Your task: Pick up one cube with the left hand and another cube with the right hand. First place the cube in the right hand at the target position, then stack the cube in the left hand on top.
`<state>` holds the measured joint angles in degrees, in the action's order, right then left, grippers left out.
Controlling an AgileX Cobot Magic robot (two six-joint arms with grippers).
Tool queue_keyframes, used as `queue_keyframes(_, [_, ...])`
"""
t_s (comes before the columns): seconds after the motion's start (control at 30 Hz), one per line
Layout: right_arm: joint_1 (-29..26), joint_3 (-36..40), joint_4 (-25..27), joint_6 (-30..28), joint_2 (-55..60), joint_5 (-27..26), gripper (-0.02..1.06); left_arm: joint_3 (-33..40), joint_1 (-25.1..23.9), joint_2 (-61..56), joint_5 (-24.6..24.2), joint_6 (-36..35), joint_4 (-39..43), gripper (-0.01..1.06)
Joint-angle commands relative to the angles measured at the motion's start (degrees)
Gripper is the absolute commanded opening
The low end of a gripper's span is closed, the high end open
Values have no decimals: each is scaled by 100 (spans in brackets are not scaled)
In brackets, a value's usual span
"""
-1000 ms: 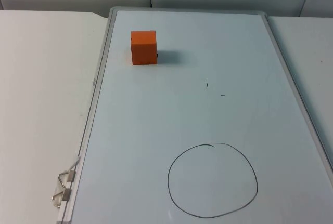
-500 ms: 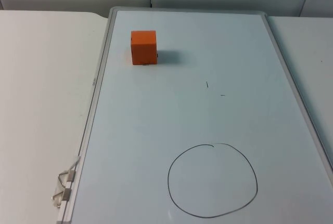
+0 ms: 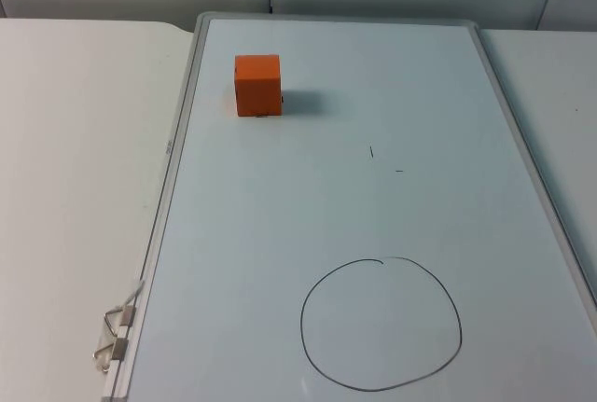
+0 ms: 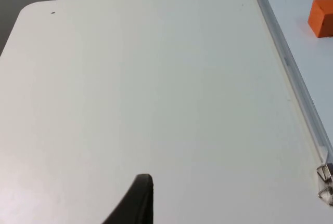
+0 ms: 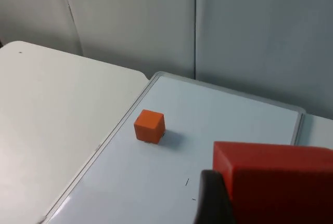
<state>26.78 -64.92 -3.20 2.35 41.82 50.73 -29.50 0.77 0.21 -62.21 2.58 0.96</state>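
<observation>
Near the far left corner of the whiteboard that lies flat on the white worktop, an orange cube sits alone, just inside the board's left frame and well apart from the hand-drawn black circle at the board's near edge. Two small pen marks lie on the bare board between cube and circle. A pair of metal binder clips grips the left frame close to the near corner.

The right wrist view looks from above across the board toward the grey partition wall. Close against its camera, the right gripper has a second, red-orange cube in its hold, one black finger pressed against the cube's side, while the orange cube on the board stands far beyond it.

The left gripper hangs over the bare worktop to the left of the whiteboard, where one black fingertip can be seen; how far its fingers are apart cannot be told. The orange cube lies beyond the board's frame, well away from that gripper.
</observation>
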Motion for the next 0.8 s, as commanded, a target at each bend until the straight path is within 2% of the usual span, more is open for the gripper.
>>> queue_keyframes(0.0, [-5,28,42,18,-36,-84,0,7,37,-21,53,-8,-96,105])
queue_keyframes(0.2, [-5,28,42,18,-36,-238,0,-115,37,234,267,-8,-483,104])
queue_keyframes(0.3, [-5,28,42,18,-36,-299,0,-318,37,944,1029,170,-967,104])
queue_keyframes(0.37, [-5,28,32,18,-36,-305,0,-509,37,1793,1770,802,-1635,104])
queue_keyframes(0.4, [-5,28,32,18,-36,-305,0,-509,37,1793,1770,802,-1635,104])
queue_keyframes(0.47, [-5,28,32,18,-36,-305,0,-703,37,2441,2120,1292,-2068,104])
queue_keyframes(0.5, [-5,28,32,18,-36,-320,0,-952,37,3147,2308,1723,-2497,104])
queue_keyframes(0.57, [-5,28,32,18,-36,-334,0,-1197,37,3553,2349,1925,-2746,104])
queue_keyframes(0.67, [-5,28,32,18,-36,-397,0,-2047,37,4910,2263,2573,-3356,104])
queue_keyframes(0.7, [-5,28,32,18,-36,-397,0,-2047,37,4910,2263,2573,-3356,104])
queue_keyframes(0.77, [-5,28,32,18,-36,-497,0,-2843,37,5993,1772,3148,-4033,104])
